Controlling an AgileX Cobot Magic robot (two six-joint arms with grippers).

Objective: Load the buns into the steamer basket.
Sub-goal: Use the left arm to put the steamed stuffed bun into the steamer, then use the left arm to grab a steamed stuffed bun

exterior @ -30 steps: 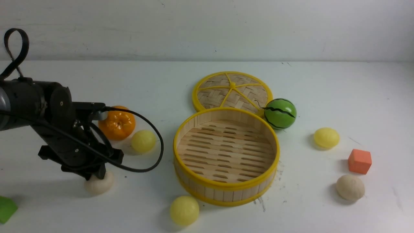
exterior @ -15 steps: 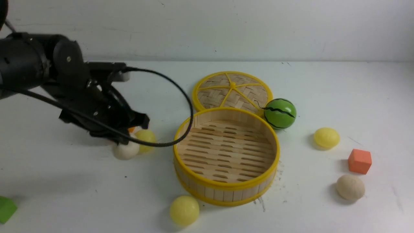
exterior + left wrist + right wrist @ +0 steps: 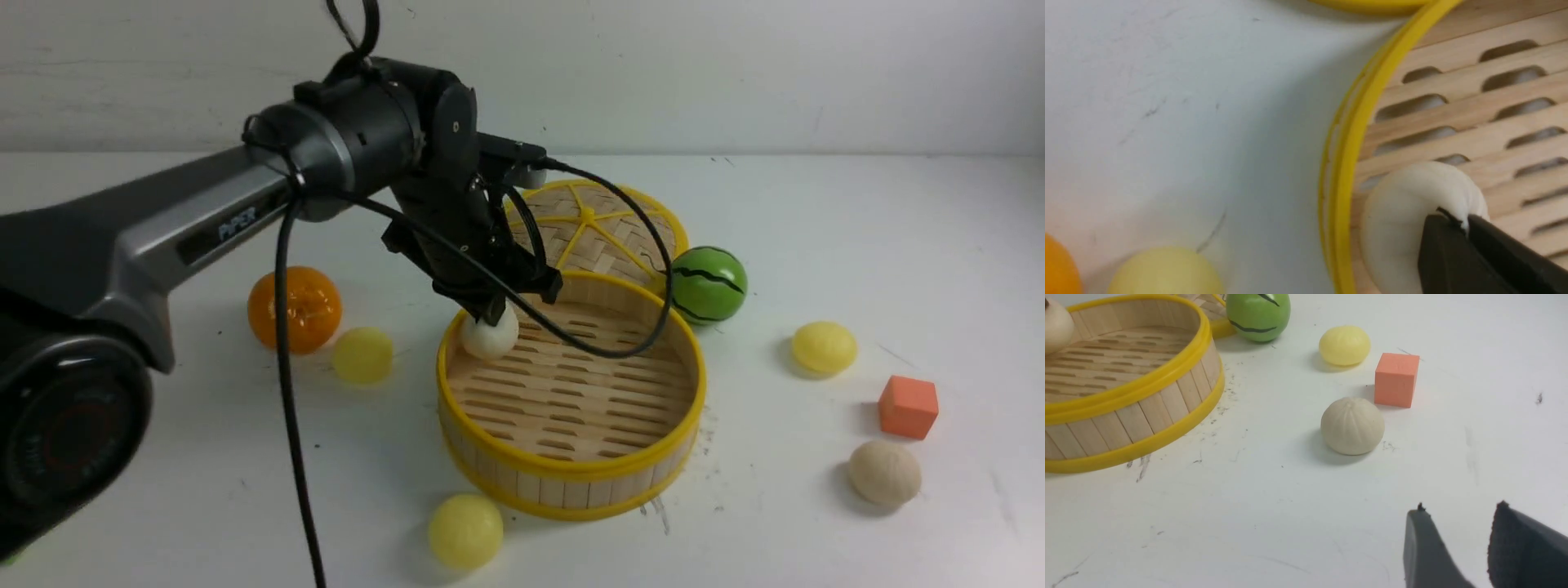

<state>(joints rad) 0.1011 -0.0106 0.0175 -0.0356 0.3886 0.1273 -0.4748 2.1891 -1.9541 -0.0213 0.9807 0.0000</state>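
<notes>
Swung in from the table's left side, the left gripper (image 3: 495, 315) now holds the white bun (image 3: 490, 336) in the steamer basket (image 3: 571, 472).
Its jaws pinch the bun just inside the basket's left rim. The right gripper (image 3: 1459, 508) hovers spread and empty by the table's right side, near the beige bun (image 3: 1352, 425). Three yellow buns (image 3: 465, 531) lie on the table.

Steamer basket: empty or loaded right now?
Barely loaded: most slats of the steamer basket lie bare. The left hand pinches one white bun just inside its rim; whether it touches the floor, cannot tell.
</notes>
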